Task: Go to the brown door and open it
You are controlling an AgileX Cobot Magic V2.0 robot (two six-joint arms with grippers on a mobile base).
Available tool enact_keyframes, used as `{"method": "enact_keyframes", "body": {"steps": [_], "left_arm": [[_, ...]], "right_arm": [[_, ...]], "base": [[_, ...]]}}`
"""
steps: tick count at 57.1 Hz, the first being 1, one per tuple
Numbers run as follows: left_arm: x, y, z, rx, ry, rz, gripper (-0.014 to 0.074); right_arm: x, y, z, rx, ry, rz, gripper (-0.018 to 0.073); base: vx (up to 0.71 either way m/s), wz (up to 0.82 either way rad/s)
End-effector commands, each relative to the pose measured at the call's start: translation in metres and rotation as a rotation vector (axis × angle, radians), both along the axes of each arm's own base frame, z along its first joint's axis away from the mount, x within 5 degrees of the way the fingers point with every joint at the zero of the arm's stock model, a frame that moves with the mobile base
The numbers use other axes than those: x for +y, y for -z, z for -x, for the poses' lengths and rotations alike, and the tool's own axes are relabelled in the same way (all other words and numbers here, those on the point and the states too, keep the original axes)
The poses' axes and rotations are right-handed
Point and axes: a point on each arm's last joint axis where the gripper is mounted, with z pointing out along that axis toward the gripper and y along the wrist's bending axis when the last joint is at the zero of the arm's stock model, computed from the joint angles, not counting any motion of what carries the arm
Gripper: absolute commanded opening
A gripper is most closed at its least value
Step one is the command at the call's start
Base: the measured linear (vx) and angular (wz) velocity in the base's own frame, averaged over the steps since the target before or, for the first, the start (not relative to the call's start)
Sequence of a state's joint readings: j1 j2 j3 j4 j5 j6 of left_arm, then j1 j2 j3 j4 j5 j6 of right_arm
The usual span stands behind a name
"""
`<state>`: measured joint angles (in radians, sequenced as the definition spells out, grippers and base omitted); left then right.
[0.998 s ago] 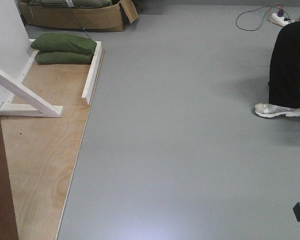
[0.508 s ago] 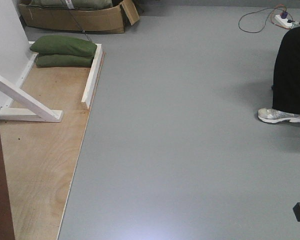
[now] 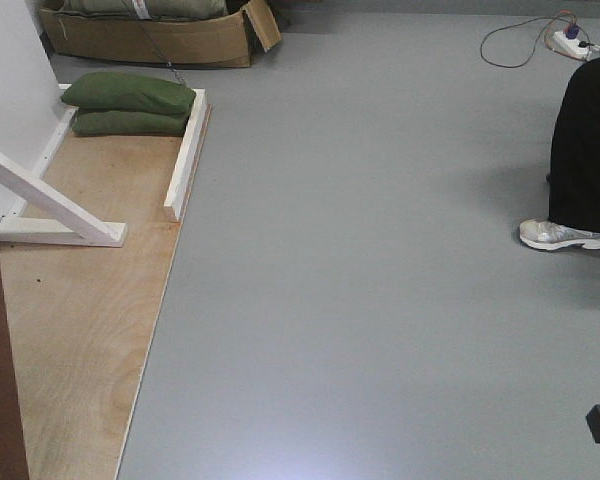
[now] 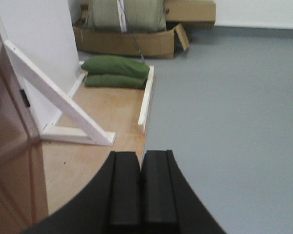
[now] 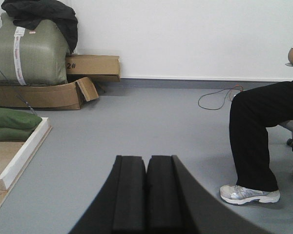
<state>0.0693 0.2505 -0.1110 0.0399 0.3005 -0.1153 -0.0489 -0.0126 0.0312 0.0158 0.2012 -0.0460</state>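
Left wrist-mounted view catches the brown door (image 4: 10, 146) along its left edge. It is reddish-brown and faintly glossy, with a recessed panel stepping inward, and it stands just beside the white frame brace (image 4: 58, 97) on the plywood base (image 4: 107, 112). The front-facing camera shows only a dark brown sliver of it at the lower left corner. The left gripper (image 4: 140, 187) has its 2 black pads pressed together on nothing, and so does the right gripper (image 5: 146, 195).
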Motion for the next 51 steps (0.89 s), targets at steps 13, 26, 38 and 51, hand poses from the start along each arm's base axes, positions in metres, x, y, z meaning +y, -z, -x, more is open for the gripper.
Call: {"method": "enact_keyframes", "body": {"steps": [13,26,38,51], "left_arm": [[0.002,-0.12,-0.023,0.061,-0.008,0.02,-0.0006],[0.004,-0.169,-0.059,0.041,-0.008,0.019,-0.0006],[0.012,-0.195,-0.074,-0.026,-0.044,-0.072,-0.0006],[0.036,-0.23,-0.074,-0.222,-0.183,-0.367,-0.0006]], "right_arm": [[0.0,-0.006,0.0,-0.086,0.006,0.016,0.0],[0.0,-0.006,0.0,-0.086,0.006,0.016,0.0],[0.0,-0.006,0.0,-0.086,0.006,0.016,0.0],[0.0,-0.006,0.0,-0.086,0.006,0.016,0.0]], "base": [[0.0,0.0],[0.0,0.0],[0.0,0.0],[0.0,0.0]]}}
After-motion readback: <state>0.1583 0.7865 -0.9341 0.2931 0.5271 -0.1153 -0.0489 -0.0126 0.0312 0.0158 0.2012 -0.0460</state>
